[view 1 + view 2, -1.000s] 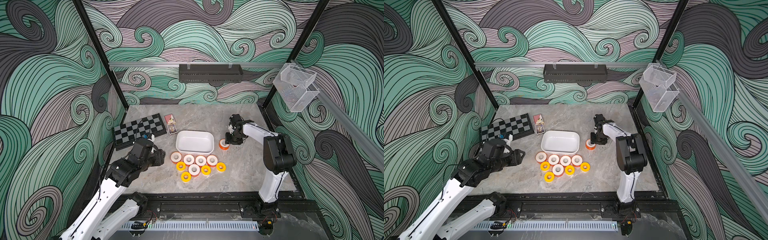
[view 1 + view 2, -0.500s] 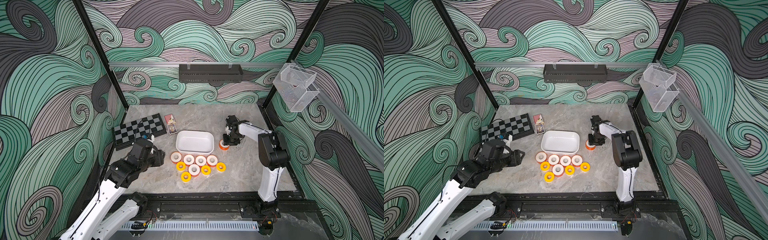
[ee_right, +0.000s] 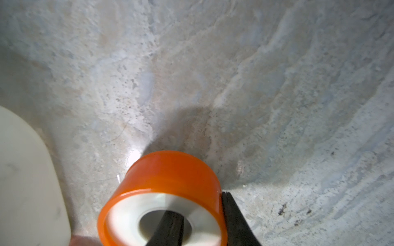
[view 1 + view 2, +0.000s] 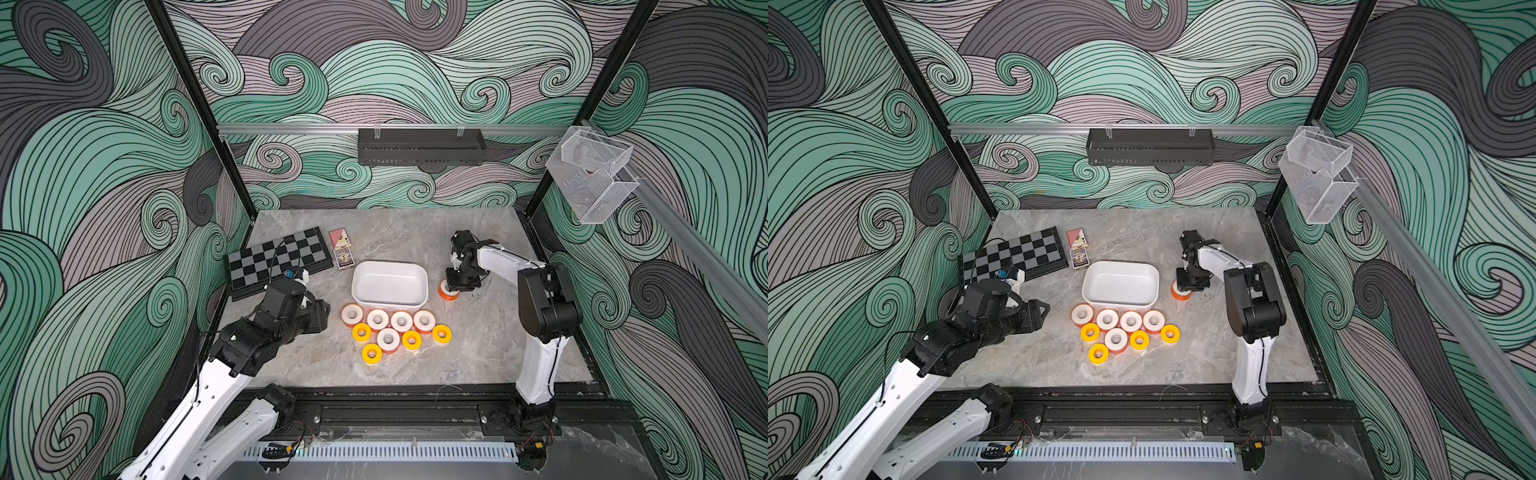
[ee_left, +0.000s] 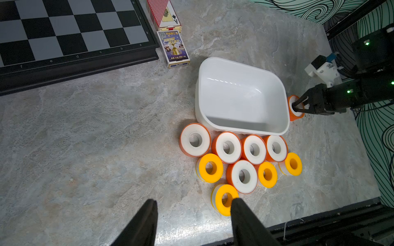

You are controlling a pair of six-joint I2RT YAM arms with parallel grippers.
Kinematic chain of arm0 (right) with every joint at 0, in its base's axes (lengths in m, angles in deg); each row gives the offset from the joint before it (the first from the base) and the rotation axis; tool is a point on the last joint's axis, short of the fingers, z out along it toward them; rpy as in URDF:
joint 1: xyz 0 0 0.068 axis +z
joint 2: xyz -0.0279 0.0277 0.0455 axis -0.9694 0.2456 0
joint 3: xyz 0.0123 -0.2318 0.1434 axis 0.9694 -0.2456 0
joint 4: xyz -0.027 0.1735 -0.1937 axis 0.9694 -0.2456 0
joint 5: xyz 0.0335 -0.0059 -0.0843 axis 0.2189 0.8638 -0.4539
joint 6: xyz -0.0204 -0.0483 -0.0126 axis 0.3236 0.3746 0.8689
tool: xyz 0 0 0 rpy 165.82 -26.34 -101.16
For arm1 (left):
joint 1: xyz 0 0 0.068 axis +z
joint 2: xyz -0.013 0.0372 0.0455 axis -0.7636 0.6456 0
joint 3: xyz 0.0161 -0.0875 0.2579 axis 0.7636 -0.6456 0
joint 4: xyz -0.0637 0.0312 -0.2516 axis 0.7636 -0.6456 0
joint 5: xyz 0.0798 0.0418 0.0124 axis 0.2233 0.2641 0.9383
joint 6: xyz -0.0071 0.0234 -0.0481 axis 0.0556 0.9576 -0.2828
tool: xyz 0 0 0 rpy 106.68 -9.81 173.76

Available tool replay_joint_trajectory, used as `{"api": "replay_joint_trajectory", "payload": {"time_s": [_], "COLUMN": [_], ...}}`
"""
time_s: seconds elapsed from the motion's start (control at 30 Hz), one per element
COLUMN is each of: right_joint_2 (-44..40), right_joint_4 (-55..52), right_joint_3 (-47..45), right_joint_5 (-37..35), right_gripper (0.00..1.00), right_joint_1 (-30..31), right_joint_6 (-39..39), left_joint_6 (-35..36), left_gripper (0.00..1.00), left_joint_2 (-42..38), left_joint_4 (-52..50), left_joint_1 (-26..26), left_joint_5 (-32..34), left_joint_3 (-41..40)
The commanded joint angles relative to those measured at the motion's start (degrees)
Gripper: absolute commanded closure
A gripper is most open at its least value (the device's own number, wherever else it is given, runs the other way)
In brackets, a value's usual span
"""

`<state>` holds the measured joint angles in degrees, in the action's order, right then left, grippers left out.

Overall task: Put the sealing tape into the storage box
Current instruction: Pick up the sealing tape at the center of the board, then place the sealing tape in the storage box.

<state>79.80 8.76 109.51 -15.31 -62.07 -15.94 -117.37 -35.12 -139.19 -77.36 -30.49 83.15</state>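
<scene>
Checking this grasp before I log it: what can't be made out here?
- Right wrist view: the right gripper straddles a wall of the orange roll; the frame edge cuts both, so clamping is unclear.
- Both top views: the gripper hides most of that roll.
- Clear mesh baskets: contents too small to tell.

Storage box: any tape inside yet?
Empty. The storage box shows only bare white floor; all ten rolls sit outside it.

Left gripper (image 5: pixel 194 201) raised, jaws apart, empty. Right gripper (image 3: pixel 197 203) pointed down, jaws pinching the wall of one tape roll (image 3: pixel 170 170).
</scene>
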Motion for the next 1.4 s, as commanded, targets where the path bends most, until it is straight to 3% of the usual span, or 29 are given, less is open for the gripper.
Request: {"api": "replay_joint_trajectory", "payload": {"time_s": [0.0, 0.23, 0.43, 0.77, 1.03, 1.37], "right_joint_2": [-4.30, -9.43, -9.41, 4.91, 14.67, 19.68], "right_joint_4": [-2.80, -9.41, -17.01, -20.79, -21.49, -21.35], "right_joint_3": [0.41, 4.72, 14.99, 31.20, 37.99, 38.49], "right_joint_5": [-0.53, -1.93, -2.21, -1.14, -2.52, -5.18], "right_gripper": [0.70, 0.70, 0.69, 0.69, 0.69, 0.70], "right_joint_1": [0.68, 3.59, 11.46, 22.40, 22.92, 20.67], "right_joint_6": [0.56, 1.91, 2.41, 0.57, 1.59, 2.53], "left_joint_6": [0.57, 0.69, 0.61, 0.39, 0.42, 0.47], "left_gripper": [0.41, 0.41, 0.41, 0.41, 0.41, 0.41], "left_joint_2": [-0.18, -0.09, -0.18, -0.07, -0.13, 0.14], "left_joint_4": [-0.66, -0.66, -0.66, -0.92, -1.01, -0.93], "left_joint_1": [-0.34, -0.29, -0.34, -0.35, -0.34, -0.34], "left_joint_5": [0.08, -0.10, 0.06, 0.84, 1.05, 1.05], "left_joint_3": [-0.07, -0.08, -0.19, -0.18, -0.29, -0.34]}}
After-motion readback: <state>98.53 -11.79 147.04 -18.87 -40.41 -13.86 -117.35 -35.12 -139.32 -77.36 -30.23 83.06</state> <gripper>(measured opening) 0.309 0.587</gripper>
